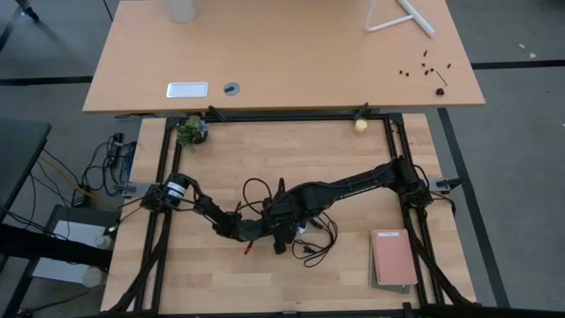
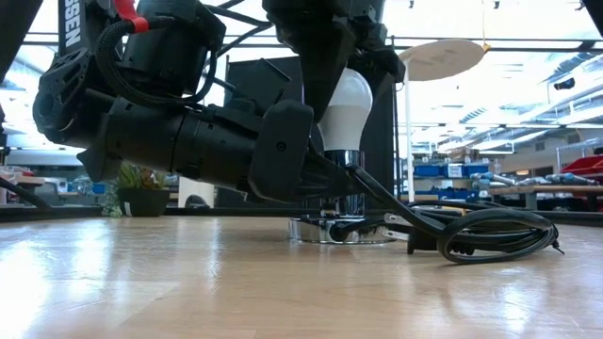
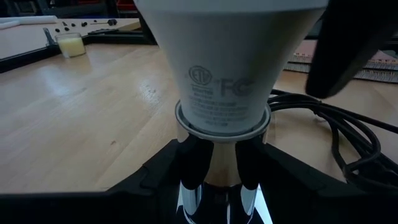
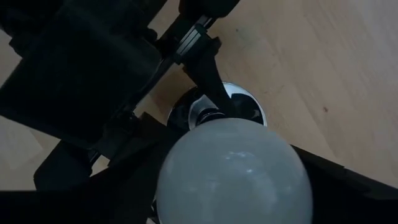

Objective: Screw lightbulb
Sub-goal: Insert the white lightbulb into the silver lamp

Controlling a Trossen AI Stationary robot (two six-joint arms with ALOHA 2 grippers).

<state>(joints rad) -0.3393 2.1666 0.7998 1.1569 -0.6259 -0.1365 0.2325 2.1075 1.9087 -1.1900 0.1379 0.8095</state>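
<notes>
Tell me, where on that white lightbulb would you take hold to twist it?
Probably on the round white dome of the lightbulb, coming from above. It stands upright with its narrow neck down in the silvery socket, where the left gripper is already crowded round the stem, so only the wide top is free, and it is centred on the turning axis.

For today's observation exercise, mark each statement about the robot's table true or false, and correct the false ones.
1. The lightbulb stands upright over the socket. True.
2. The left gripper holds the socket's chrome neck. True.
3. The socket has a white cord. False: the cord is black.
4. The notebook lies under the bulb. False: it lies apart, near the table's edge.
5. The bulb lies on its side. False: it is upright.
</notes>
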